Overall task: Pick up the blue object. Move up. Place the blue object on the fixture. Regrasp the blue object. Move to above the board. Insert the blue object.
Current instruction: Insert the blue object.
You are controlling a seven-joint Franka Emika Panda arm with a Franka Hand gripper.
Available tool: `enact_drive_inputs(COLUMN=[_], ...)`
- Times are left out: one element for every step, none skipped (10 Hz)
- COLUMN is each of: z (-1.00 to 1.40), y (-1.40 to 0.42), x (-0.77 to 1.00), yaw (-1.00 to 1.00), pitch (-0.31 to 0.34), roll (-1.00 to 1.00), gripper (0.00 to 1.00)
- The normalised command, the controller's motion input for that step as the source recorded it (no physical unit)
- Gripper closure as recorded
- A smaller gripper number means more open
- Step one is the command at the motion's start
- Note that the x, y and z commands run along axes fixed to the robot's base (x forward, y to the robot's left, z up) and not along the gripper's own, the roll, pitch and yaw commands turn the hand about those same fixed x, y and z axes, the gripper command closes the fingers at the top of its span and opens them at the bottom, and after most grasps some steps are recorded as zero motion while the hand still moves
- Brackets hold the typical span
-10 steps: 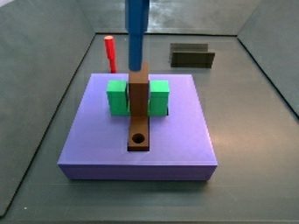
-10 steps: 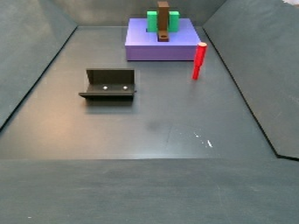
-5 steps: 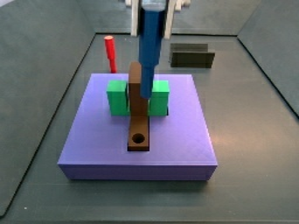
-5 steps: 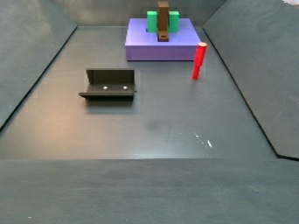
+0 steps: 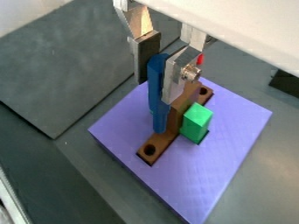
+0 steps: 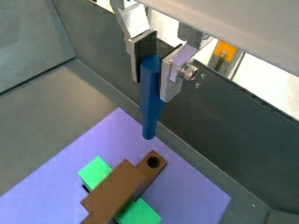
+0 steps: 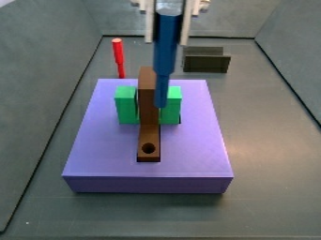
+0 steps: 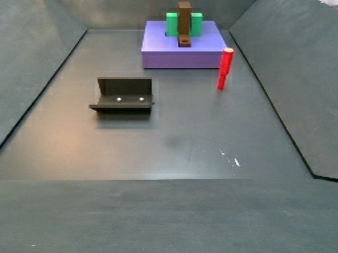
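I see the peg (image 6: 149, 96), a stepped blue rod, thicker above and thinner below, hanging upright in the gripper (image 6: 156, 63) above the board (image 6: 121, 187); its lower tip sits over the board's end near the round hole (image 6: 155, 162) (whether it is exactly centred I cannot tell). In a side view the peg (image 7: 164, 54) stands upright over the board (image 7: 150, 120), held in the gripper (image 7: 167, 9) at the top of the frame.

The board is a narrow brown plank lying along a flat violet block (image 7: 189, 141), with a green block (image 7: 126, 103) beside it on either side. A red peg (image 7: 118, 56) stands upright on the floor, apart from the violet block. The fixture (image 8: 123, 95), dark and box-like with raised sides, sits well away on the grey floor, as the side view that takes in the whole floor shows; there the violet block (image 8: 165, 57) is far off.

The silver fingers (image 5: 179, 72) are drawn narrow, their pads pressed on the peg's upper part (image 5: 156, 92) from both sides. They touch nothing else.
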Motion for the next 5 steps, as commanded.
enact_drive_inputs(z=[-0.22, -0.25, -0.29, -0.18, -0.13], y=[-0.03, -0.07, -0.03, -0.02, -0.01], x=[0.22, 0.13, 0.11, -0.07, -0.13], yaw=[0.00, 0.00, 0.00, 0.00, 0.00], pitch=[-0.157, -0.156, -0.123, -0.050, -0.016], roll=[0.10, 0.28, 0.35, 0.30, 0.14], gripper=[1.00, 1.00, 1.00, 1.00, 1.00])
